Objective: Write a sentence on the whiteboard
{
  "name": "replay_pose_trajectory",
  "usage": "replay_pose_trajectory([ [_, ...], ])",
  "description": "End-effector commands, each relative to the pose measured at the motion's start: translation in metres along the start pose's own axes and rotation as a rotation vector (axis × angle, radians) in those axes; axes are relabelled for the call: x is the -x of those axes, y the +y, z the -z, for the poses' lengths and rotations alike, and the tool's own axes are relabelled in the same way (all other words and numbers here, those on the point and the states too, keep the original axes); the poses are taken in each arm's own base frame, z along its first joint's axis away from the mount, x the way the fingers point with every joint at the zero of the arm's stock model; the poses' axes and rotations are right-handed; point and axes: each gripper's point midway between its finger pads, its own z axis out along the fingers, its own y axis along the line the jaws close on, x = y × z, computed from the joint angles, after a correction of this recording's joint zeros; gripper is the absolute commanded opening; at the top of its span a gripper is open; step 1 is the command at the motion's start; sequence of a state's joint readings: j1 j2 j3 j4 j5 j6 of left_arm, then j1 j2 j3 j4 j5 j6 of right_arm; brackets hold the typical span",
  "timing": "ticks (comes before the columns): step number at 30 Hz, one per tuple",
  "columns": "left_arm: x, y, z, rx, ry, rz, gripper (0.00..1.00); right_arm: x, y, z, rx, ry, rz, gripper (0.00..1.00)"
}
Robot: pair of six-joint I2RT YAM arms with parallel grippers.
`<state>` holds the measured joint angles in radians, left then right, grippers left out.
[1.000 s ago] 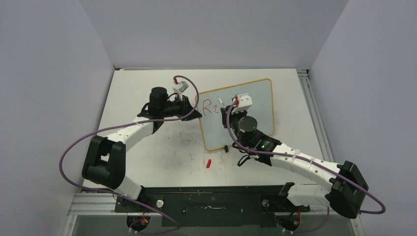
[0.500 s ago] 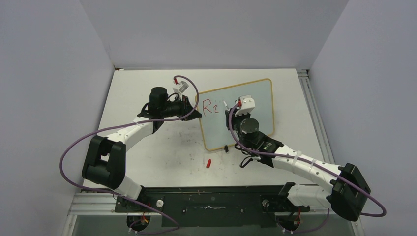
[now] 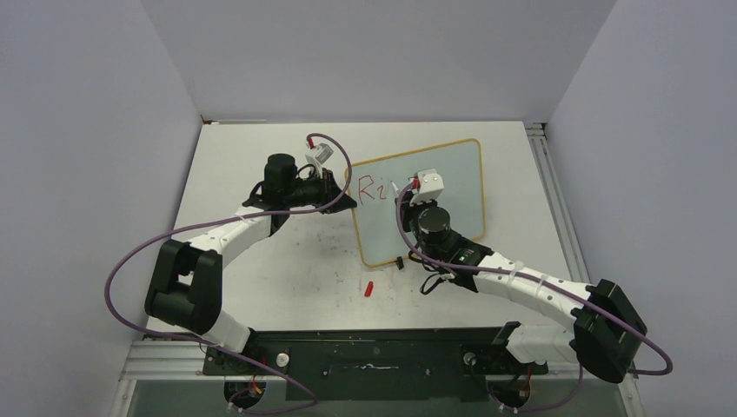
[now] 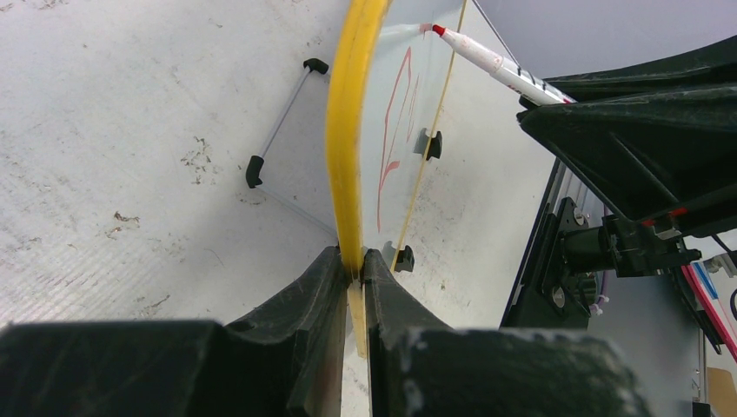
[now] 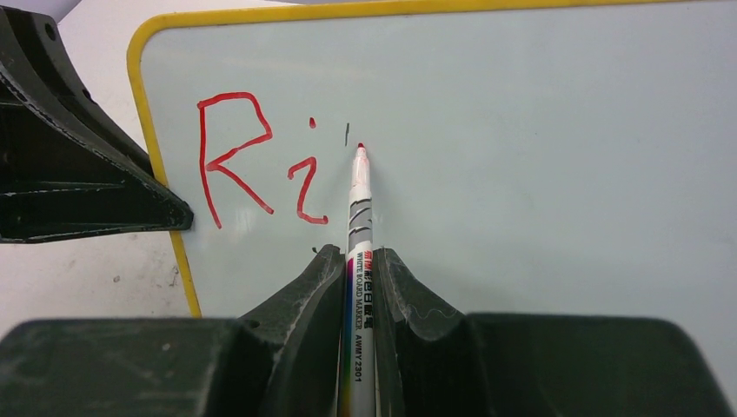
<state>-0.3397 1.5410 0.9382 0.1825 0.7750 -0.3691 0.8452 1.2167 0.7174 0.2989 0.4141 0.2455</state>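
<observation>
We think the whiteboard [image 3: 456, 174] is light and tippy; left fingers [image 4: 313, 287] pinch its 9 o'clock edge (good spot), right fingers [image 5: 304, 295] squeeze the marker [image 5: 359, 217].

You have bright, flat, even light in all three views.
From above, only faint, soft shadows fall on the surface [image 3: 300, 265]. At the wrists, your left pincer [image 4: 355, 261] and right pincer [image 5: 358, 256] sit dark and slightly soft up close. The whiteboard [image 5: 521, 130] and marker [image 5: 360, 200] print read sharp — the frame bows in the left view.
</observation>
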Motion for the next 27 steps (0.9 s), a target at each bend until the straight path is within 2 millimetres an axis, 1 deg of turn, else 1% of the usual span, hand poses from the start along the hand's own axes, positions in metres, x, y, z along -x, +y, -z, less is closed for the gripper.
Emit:
replay_pose_trajectory([
  [1, 0.023, -0.018, 0.003, -0.039, -0.049, -0.083, 0.0, 0.016, 0.002, -0.005, 0.003, -0.053, -0.035, 0.05],
  [10, 0.024, -0.019, 0.003, -0.038, -0.05, -0.085, 0.0, 0.008, 0.005, -0.009, 0.012, -0.03, -0.021, 0.05],
  [27, 0.024, -0.02, 0.004, -0.04, -0.052, -0.087, 0.0, -0.016, 0.012, 0.004, 0.041, 0.014, -0.008, 0.05],
])
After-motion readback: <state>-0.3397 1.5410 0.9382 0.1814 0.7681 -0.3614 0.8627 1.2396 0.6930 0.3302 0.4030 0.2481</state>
